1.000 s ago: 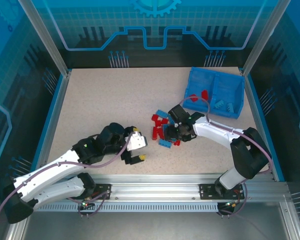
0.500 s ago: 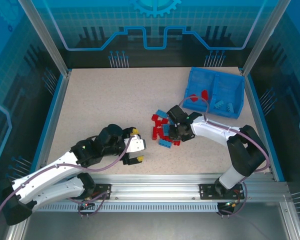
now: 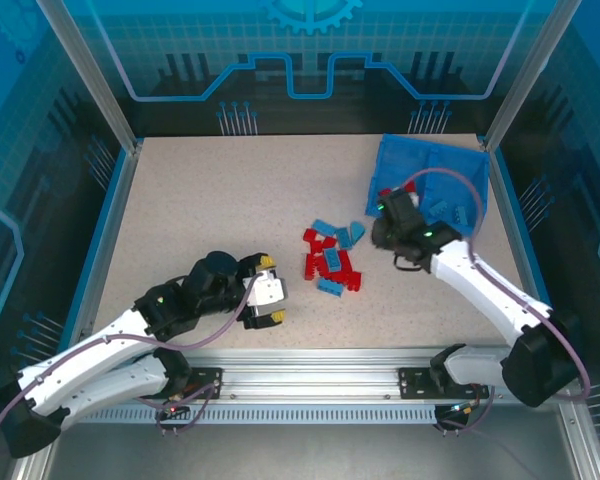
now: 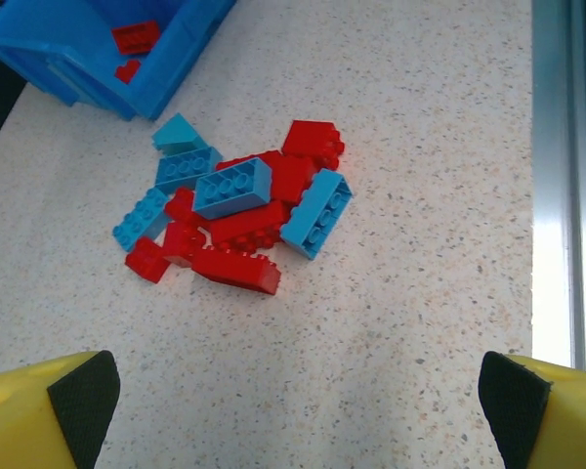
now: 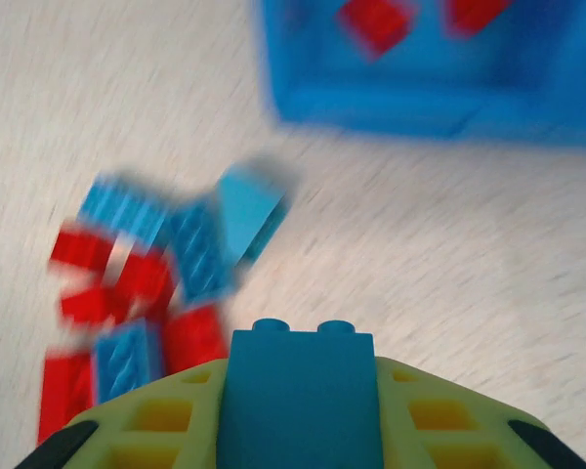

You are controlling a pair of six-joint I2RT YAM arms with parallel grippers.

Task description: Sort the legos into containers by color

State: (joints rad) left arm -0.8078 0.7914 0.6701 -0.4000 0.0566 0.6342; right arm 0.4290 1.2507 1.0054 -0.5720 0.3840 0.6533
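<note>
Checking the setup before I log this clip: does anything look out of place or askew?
Nothing damaged. The tray sits slightly askew to the table edges, at the far right corner. The unsorted bricks lie in a jumbled heap, some resting on others. The right hand grips a blue brick.

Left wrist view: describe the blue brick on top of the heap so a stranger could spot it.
From the blue tray in the top left corner, drop to the heap of bricks on the table. It is the blue brick in the heap's middle, riding on red ones; the other blue bricks lie at the edges.
</note>
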